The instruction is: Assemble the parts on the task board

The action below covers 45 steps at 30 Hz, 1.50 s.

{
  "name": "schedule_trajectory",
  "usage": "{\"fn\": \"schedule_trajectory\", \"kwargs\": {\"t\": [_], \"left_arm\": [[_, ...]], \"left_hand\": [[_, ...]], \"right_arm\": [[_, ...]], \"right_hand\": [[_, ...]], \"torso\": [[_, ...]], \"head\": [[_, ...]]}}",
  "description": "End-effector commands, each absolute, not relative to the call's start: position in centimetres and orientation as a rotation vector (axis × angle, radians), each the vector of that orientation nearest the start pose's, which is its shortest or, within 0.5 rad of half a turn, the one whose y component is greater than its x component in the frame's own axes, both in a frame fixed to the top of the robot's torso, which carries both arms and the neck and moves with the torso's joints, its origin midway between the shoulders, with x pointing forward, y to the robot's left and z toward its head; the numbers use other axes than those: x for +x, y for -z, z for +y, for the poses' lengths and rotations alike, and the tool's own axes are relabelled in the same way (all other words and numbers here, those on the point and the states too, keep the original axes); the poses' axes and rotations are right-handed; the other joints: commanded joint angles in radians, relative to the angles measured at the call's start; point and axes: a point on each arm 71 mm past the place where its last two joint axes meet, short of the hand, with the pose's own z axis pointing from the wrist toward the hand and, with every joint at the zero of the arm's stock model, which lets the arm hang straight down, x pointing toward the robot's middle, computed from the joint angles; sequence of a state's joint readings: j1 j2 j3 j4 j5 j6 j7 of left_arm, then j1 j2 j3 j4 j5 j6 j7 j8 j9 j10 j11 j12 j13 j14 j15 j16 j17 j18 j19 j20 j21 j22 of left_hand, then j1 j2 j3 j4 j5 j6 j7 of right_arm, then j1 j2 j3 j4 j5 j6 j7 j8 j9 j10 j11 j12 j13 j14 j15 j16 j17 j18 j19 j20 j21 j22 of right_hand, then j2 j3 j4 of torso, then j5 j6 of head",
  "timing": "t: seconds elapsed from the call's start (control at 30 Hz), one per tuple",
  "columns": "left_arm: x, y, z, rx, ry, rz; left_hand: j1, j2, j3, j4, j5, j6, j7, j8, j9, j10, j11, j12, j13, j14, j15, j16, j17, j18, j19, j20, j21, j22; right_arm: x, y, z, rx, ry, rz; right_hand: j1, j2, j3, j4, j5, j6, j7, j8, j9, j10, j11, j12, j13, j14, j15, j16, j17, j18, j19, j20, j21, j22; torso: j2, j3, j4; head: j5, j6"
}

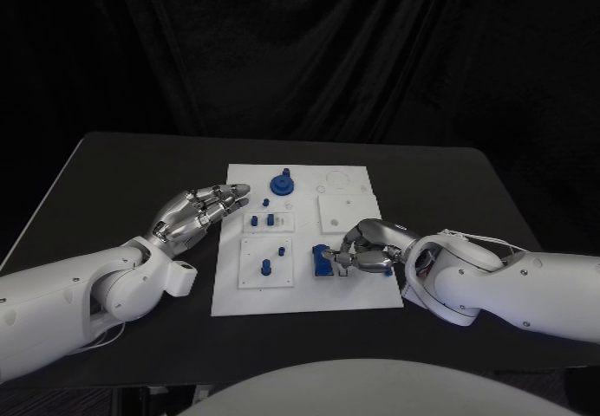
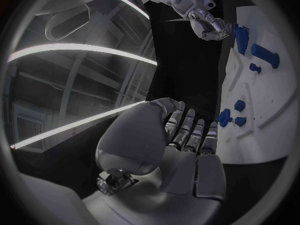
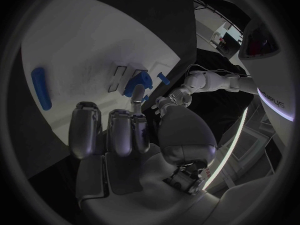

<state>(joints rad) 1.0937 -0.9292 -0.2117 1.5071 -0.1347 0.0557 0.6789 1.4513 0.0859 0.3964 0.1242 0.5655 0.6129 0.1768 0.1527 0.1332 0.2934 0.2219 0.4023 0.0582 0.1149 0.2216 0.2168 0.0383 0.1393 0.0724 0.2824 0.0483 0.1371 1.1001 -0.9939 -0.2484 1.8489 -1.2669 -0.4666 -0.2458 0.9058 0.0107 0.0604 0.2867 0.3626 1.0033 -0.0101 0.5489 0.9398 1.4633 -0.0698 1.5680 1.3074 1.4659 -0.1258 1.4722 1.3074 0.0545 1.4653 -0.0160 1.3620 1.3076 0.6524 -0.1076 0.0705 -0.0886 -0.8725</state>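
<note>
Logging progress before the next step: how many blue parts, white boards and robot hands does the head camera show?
Blue parts: 9, counting the blue block at the right hand's fingertip
White task board: 1
Hands: 2, left hand and right hand
Total: 12

The left hand [image 1: 200, 212] hovers at the task board's [image 1: 344, 295] left edge, fingers straight and close together, holding nothing. The right hand [image 1: 362, 247] rests over the board's near right part, one fingertip at a blue part [image 1: 324, 262].
</note>
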Motion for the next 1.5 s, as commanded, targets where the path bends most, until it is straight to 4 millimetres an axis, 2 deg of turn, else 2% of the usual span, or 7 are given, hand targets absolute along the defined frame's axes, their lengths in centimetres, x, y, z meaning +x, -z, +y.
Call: {"fn": "schedule_trajectory", "kwargs": {"t": [0.03, 0.43, 0.63, 0.83, 1.03, 1.37, 1.5], "left_arm": [[42.7, 25.9, 23.9, -0.912, 1.9, 1.475], [42.7, 25.9, 23.9, -0.914, 1.899, 1.479], [42.7, 25.9, 23.9, -0.913, 1.903, 1.478], [42.6, 26.0, 23.8, -0.914, 1.905, 1.479], [42.6, 26.0, 23.9, -0.915, 1.903, 1.481], [42.6, 26.1, 23.8, -0.917, 1.904, 1.485], [42.6, 26.1, 23.9, -0.918, 1.903, 1.486]], "left_hand": [[0.004, 0.005, 0.008, 0.0, 0.006, 0.007, 0.035, 0.006, 0.001, 0.001, 0.004, 0.003, 0.001, 0.004, 0.003, 0.007, 0.001, -0.006, -0.002, 0.005, 0.002, 0.001], [0.004, 0.005, 0.008, 0.0, 0.006, 0.007, 0.035, 0.006, 0.001, 0.001, 0.004, 0.003, 0.001, 0.004, 0.003, 0.007, 0.001, -0.006, -0.002, 0.005, 0.002, 0.001], [0.003, 0.005, 0.009, -0.001, 0.005, 0.007, 0.036, 0.006, 0.001, 0.002, 0.006, 0.005, 0.001, 0.006, 0.004, 0.009, 0.001, -0.006, 0.0, 0.006, 0.003, 0.003], [0.003, 0.006, 0.011, -0.001, 0.006, 0.009, 0.037, 0.007, 0.002, 0.005, 0.007, 0.008, 0.002, 0.007, 0.006, 0.011, 0.002, -0.007, 0.001, 0.006, 0.004, 0.004], [0.002, 0.006, 0.011, -0.001, 0.005, 0.009, 0.038, 0.007, 0.002, 0.006, 0.008, 0.008, 0.002, 0.008, 0.006, 0.011, 0.002, -0.008, 0.001, 0.006, 0.004, 0.004], [0.002, 0.006, 0.011, -0.001, 0.005, 0.009, 0.038, 0.008, 0.002, 0.006, 0.008, 0.009, 0.002, 0.009, 0.007, 0.012, 0.002, -0.008, 0.002, 0.006, 0.005, 0.005], [0.002, 0.006, 0.011, -0.001, 0.005, 0.009, 0.038, 0.008, 0.002, 0.006, 0.008, 0.009, 0.002, 0.009, 0.007, 0.012, 0.002, -0.008, 0.002, 0.006, 0.005, 0.005]], "right_arm": [[36.2, 26.7, -19.4, 0.123, -0.77, 1.957], [36.0, 27.6, -19.3, 0.103, -0.755, 2.021], [35.9, 27.9, -19.4, 0.109, -0.749, 2.025], [36.0, 28.1, -19.5, 0.115, -0.744, 2.026], [36.0, 28.2, -19.4, 0.114, -0.75, 2.027], [36.1, 28.5, -19.1, 0.102, -0.749, 2.052], [36.1, 28.6, -19.0, 0.098, -0.745, 2.062]], "right_hand": [[0.023, 0.0, -0.009, -0.002, 0.01, -0.012, -0.003, 0.03, 0.044, 0.108, -0.009, 0.003, 0.263, 0.068, -0.008, 0.001, 0.045, -0.003, 0.041, -0.005, -0.001, 0.195], [0.087, -0.011, -0.031, -0.017, 0.03, -0.022, -0.018, 0.107, 0.149, 0.108, -0.022, 0.003, 0.263, 0.063, -0.019, -0.011, 0.022, -0.001, 0.036, -0.014, -0.015, 0.191], [0.148, -0.011, -0.014, -0.04, 0.152, -0.026, -0.024, 0.132, 0.188, 0.108, -0.028, 0.003, 0.263, 0.062, -0.023, -0.015, 0.015, 0.0, 0.034, -0.019, -0.02, 0.19], [0.163, -0.006, -0.002, -0.043, 0.186, -0.016, -0.026, 0.147, 0.202, 0.108, -0.03, 0.003, 0.263, 0.062, -0.025, -0.015, 0.016, 0.0, 0.035, -0.02, -0.02, 0.19], [0.179, -0.002, 0.035, -0.032, 0.316, 0.003, -0.031, 0.164, 0.221, 0.108, -0.034, 0.003, 0.263, 0.063, -0.028, -0.015, 0.016, 0.0, 0.036, -0.024, -0.019, 0.191], [0.216, -0.008, 0.098, -0.047, 0.367, 0.012, -0.035, 0.162, 0.231, 0.108, -0.038, 0.003, 0.263, 0.062, -0.032, -0.017, 0.011, 0.0, 0.035, -0.027, -0.021, 0.191], [0.228, -0.016, 0.12, -0.058, 0.349, 0.011, -0.034, 0.157, 0.232, 0.108, -0.038, 0.003, 0.263, 0.061, -0.032, -0.018, 0.009, 0.0, 0.035, -0.028, -0.022, 0.19]], "torso": [[0.001, -0.0005, -0.0001], [0.0, -0.001, 0.0], [0.001, -0.0012, 0.002], [0.001, -0.001, 0.001], [0.002, -0.0007, -0.0001], [0.001, -0.0006, 0.0005], [0.001, -0.0012, 0.0001]], "head": [[0.004, 0.0], [0.002, 0.0], [0.003, 0.0], [0.002, 0.0], [0.002, 0.0], [0.003, 0.0], [0.005, 0.0]]}}
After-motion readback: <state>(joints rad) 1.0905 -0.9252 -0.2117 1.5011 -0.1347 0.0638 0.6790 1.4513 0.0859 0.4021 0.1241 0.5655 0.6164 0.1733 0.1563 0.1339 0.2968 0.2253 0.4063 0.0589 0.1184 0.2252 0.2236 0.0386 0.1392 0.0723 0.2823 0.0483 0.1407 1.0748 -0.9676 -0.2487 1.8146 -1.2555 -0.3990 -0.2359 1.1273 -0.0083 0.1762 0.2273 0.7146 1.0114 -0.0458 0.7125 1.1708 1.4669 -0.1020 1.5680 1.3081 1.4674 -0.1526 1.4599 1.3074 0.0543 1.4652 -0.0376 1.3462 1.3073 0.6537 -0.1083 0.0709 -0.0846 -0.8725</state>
